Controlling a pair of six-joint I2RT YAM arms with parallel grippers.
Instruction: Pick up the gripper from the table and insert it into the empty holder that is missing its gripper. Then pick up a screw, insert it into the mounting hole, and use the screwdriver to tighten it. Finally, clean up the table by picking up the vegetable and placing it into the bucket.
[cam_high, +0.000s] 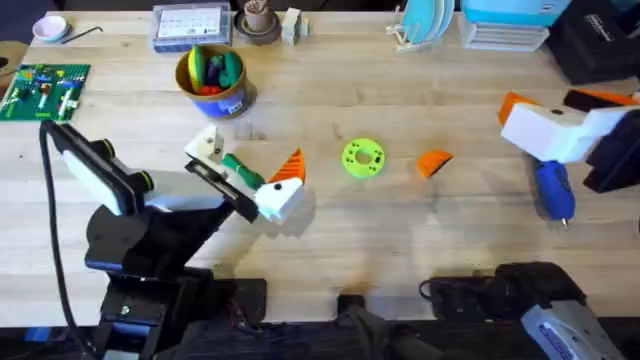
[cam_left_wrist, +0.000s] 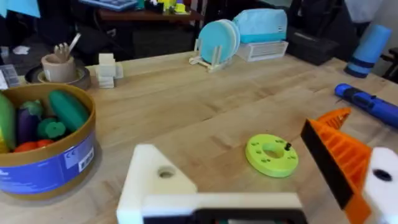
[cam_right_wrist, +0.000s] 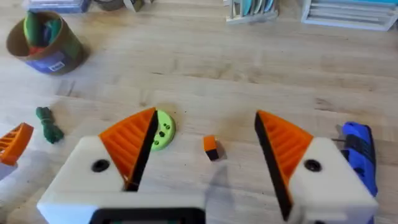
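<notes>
The orange ribbed gripper (cam_high: 433, 162) lies on the table (cam_high: 400, 230), small in the right wrist view (cam_right_wrist: 211, 148). My left gripper (cam_high: 248, 160) is open, with the bare white holder (cam_left_wrist: 155, 180) on one side and an orange finger (cam_left_wrist: 339, 158) on the other. The dark green vegetable (cam_high: 240, 170) lies beside it. Over the table's right side my right gripper (cam_right_wrist: 205, 118) stands open and empty. Just below it lies the blue screwdriver (cam_high: 553, 190). The bucket (cam_high: 212, 80) stands at the back left. I cannot make out a screw.
A lime green disc (cam_high: 362, 158) with holes sits mid-table, a small dark bit on its top (cam_left_wrist: 287, 146). The bucket holds several toy vegetables. A brown cup (cam_high: 258, 22), a clear box (cam_high: 190, 25), a dish rack (cam_high: 425, 25) and a green brick plate (cam_high: 45, 88) line the back.
</notes>
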